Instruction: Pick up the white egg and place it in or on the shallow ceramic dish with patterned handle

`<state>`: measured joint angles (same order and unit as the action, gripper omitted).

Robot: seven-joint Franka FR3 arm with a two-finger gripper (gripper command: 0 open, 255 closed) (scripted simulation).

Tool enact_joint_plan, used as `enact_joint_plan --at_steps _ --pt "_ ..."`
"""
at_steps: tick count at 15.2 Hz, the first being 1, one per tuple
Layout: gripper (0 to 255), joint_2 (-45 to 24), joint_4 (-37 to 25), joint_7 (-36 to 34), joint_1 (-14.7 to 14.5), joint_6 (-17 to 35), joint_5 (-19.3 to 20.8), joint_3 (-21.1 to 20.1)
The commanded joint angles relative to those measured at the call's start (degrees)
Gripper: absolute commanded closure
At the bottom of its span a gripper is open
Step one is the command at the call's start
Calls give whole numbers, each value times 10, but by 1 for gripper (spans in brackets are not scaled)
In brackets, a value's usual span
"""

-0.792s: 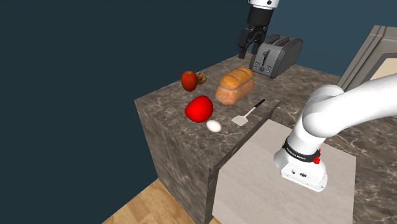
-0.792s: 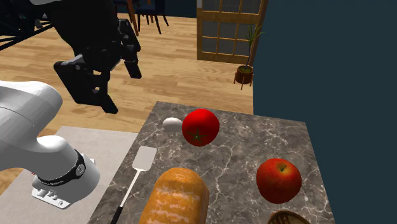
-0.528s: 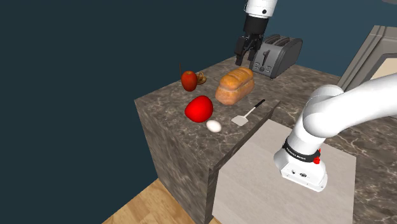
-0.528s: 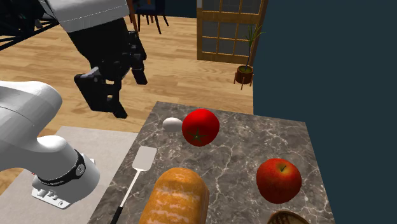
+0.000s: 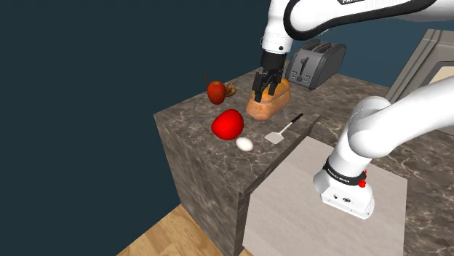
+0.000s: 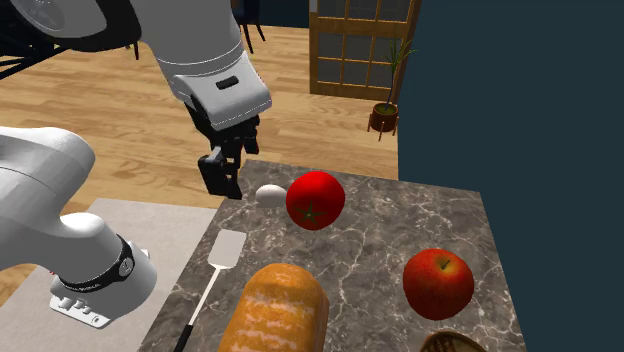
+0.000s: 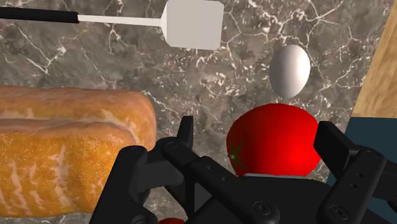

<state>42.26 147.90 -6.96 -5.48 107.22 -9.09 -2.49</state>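
Observation:
The white egg (image 5: 245, 144) (image 6: 270, 195) (image 7: 289, 71) lies on the dark marble counter (image 5: 189, 120) near its front edge, just beside a red tomato (image 5: 228, 124) (image 7: 273, 140). My black gripper (image 5: 260, 94) (image 6: 222, 178) (image 7: 261, 146) hangs open above the counter, between the bread loaf and the tomato, with nothing held. The egg is beyond the tomato from the fingers. A small brownish dish (image 5: 231, 89) (image 6: 450, 343) peeks out behind a red apple (image 5: 216, 92) at the far side of the counter.
A bread loaf (image 5: 273, 103) (image 7: 70, 140) lies under the hand's side. A white spatula with a black handle (image 5: 284, 129) (image 7: 191, 22) rests near the egg. A grey toaster (image 5: 318, 62) stands at the back. The counter edge drops to wooden floor (image 7: 378, 70).
The gripper has come down from beside the toaster and moved to the shoulder view's left, over the bread and tomato. It stays open. The objects have not moved.

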Motion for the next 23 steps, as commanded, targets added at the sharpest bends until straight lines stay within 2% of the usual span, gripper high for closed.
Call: enact_joint_plan --at_steps 1,11,19,23 --pt "0 -20 21 0 -10 36 -14 -8" --pt "0 -167 75 9 -76 215 -102 -53" --pt "0 -219 100 20 -89 292 -125 -64" --pt "0 -219 100 20 -89 292 -125 -64"
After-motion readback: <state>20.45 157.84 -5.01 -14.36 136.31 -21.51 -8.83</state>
